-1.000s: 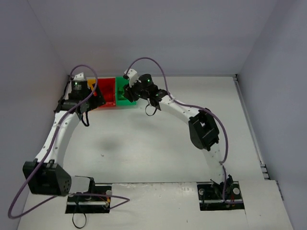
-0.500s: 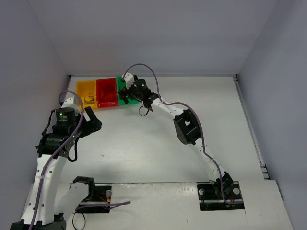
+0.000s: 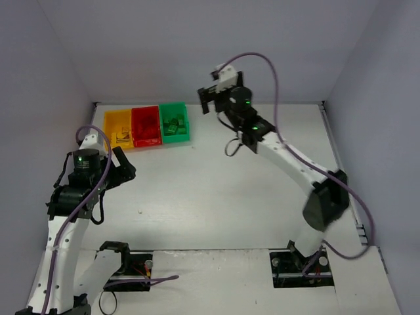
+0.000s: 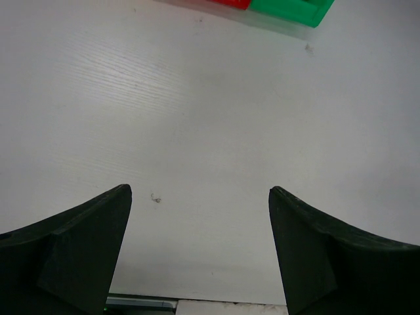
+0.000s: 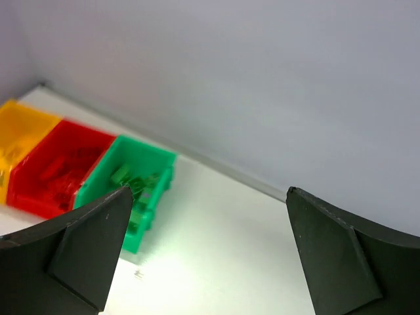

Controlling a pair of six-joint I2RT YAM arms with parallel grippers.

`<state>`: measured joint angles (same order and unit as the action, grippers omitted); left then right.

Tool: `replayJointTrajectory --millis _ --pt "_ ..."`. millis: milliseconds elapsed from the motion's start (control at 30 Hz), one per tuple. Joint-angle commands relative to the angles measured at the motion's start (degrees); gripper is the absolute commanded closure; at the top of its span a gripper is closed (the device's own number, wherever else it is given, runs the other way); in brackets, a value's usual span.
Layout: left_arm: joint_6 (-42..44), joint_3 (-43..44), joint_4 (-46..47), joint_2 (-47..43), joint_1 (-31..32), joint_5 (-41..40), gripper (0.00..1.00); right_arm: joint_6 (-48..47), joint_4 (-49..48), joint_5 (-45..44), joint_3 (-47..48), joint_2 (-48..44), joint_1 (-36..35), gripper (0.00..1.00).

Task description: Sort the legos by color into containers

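Note:
Three joined containers stand at the back left: yellow [image 3: 110, 119], red [image 3: 148, 141] and green [image 3: 176, 138]. Green legos [image 5: 131, 180] lie inside the green container [image 5: 147, 152], and red legos [image 5: 56, 167], blurred, lie in the red one [image 5: 85, 131]. My right gripper [image 3: 211, 98] hangs open and empty, raised to the right of the green container; in the right wrist view its jaws [image 5: 209, 197] stand wide apart. My left gripper [image 3: 123, 167] is open and empty over bare table, nearer than the yellow container, and shows as [image 4: 200, 197] in its own view.
White table [image 3: 216, 190] with grey walls behind and on both sides. The back wall stands just behind the containers and the right gripper. Only slivers of the red container [image 4: 230, 2] and the green container [image 4: 295, 8] show at the top of the left wrist view.
My right gripper opened over the green container, then rose and swung right, away from it. My left arm pulled back from the yellow container toward the near left.

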<state>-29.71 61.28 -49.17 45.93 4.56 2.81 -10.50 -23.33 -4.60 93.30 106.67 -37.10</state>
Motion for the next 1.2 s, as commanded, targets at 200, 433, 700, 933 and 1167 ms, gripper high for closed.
replayJointTrajectory --millis 200,433,700,933,1167 --pt "4.75 3.5 2.32 -6.46 0.45 -7.72 0.22 9.09 12.07 -11.74 -26.46 -36.51 11.35 0.0" --pt "8.53 3.06 1.44 -12.53 0.45 -13.43 0.21 17.61 24.98 -13.42 -37.03 -55.22 13.28 0.0" --pt "8.1 1.22 -0.58 -20.25 0.45 -16.43 0.16 23.6 31.68 -13.24 -43.55 -65.01 13.28 0.0" --pt "5.99 -1.95 0.91 -25.36 0.45 -18.89 0.13 23.77 32.21 -13.5 -44.26 -67.47 13.11 0.0" --pt "5.46 -2.21 1.35 -24.4 0.45 -17.49 0.13 23.51 32.39 -12.27 -43.02 -66.95 13.02 0.0"
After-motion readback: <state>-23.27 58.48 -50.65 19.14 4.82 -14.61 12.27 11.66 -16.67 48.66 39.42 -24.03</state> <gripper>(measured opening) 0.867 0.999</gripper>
